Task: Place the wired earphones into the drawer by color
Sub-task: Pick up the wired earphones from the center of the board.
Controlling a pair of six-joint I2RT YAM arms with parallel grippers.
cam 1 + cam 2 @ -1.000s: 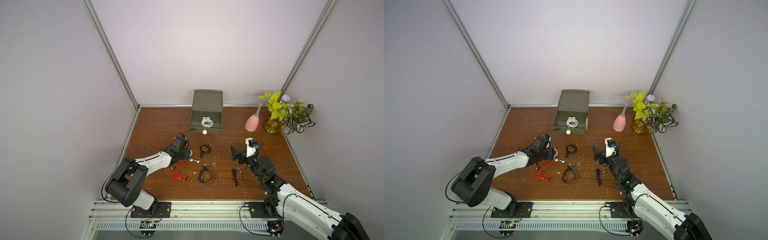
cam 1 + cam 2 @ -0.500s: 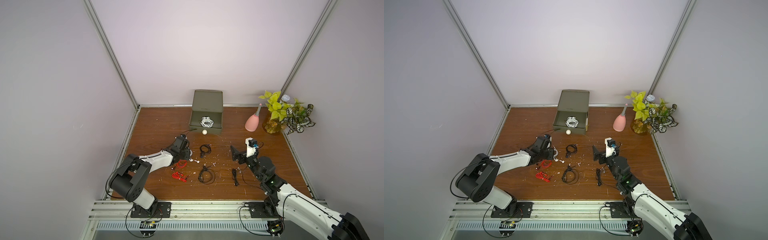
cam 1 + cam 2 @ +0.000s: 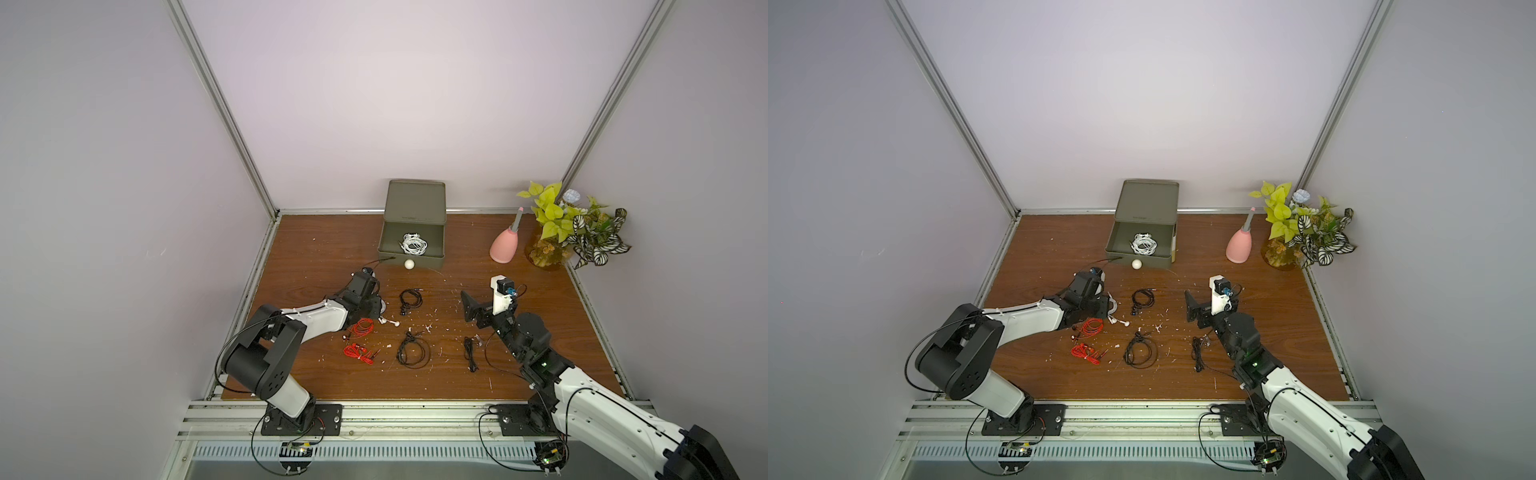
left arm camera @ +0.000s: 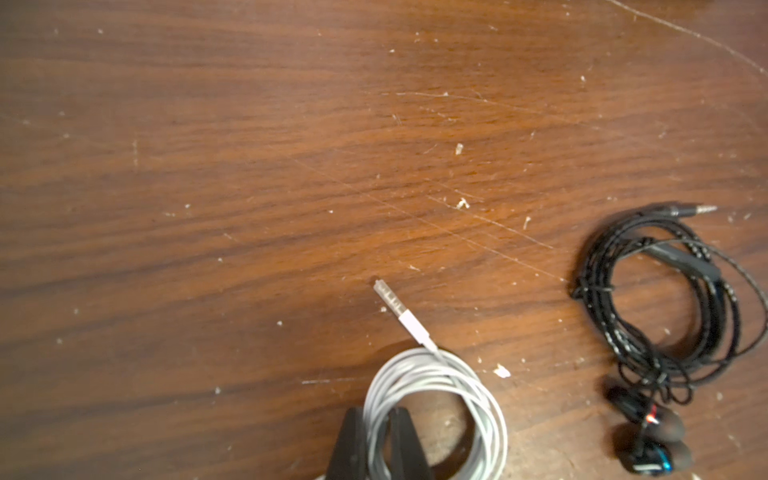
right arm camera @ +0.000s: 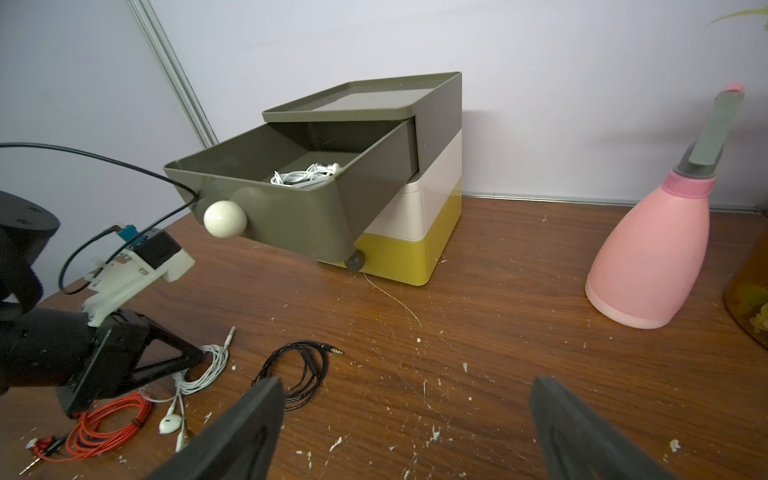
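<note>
Left claw (image 4: pixel 376 419) is pinching shut on white earphone coil (image 4: pixel 415 365), coil resting on table (image 4: pixel 249 166) out front of drawer box (image 5: pixel 436 137). Right claw (image 5: pixel 405 390) is gaping wide, gripping nothing, facing that box. Second white bundle (image 5: pixel 307 176) is lying inside its pulled-out olive top drawer (image 5: pixel 291 224).

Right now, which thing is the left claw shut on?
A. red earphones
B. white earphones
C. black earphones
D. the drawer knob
B: in the left wrist view the left claw pinches the coil of the white earphones, while the black earphones lie apart beside it.
</note>
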